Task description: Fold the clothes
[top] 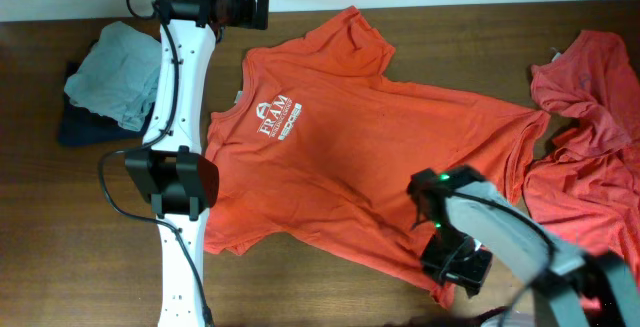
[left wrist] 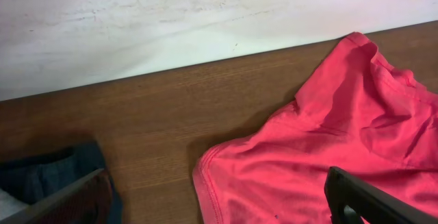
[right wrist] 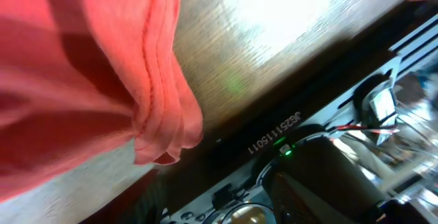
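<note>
One of the clothes, an orange-red T-shirt [top: 370, 157] with a white chest logo [top: 275, 117], lies spread face up on the wooden table [top: 460, 37]. My left gripper [top: 260, 9] hovers at the table's far edge by the shirt's collar, wide open, its dark fingers [left wrist: 369, 200] holding nothing. At the shirt's lower right hem is my right gripper [top: 452, 269]. In the right wrist view the bunched hem [right wrist: 161, 125] lies by the table's front edge, and both fingers show. A second coral shirt [top: 590, 137] lies crumpled at the right.
A grey garment [top: 115, 72] on a dark blue one [top: 80, 127] sits at the far left, and the blue one shows by my left finger [left wrist: 48, 176]. A white wall [left wrist: 171, 18] borders the far edge. The right arm's base [right wrist: 321, 176] stands below the front edge.
</note>
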You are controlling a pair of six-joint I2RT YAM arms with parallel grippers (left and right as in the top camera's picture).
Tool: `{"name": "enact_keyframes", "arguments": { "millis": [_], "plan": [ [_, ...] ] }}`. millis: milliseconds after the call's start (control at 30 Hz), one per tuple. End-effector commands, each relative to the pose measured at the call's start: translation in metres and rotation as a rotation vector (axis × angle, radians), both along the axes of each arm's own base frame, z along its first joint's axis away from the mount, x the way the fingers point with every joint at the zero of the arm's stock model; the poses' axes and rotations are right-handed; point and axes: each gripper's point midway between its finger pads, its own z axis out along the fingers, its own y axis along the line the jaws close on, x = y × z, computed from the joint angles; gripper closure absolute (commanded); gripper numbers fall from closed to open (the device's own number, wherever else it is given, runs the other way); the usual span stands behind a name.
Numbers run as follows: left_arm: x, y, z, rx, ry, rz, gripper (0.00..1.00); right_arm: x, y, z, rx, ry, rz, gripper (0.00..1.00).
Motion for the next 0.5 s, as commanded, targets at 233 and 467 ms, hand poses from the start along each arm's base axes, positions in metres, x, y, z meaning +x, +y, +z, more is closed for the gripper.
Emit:
{"name": "enact_keyframes", "arguments": {
  "millis": [233, 467],
  "plan": [
    [0.0, 0.001, 0.008, -0.015, -0.013, 0.007, 0.01, 0.044, -0.053, 0.039, 0.048, -0.378, -0.312, 0.95],
    [0.0, 0.001, 0.008, -0.015, -0.013, 0.007, 0.01, 0.068, -0.072, 0.032, 0.124, -0.462, -0.363, 0.96]
  ]
}}
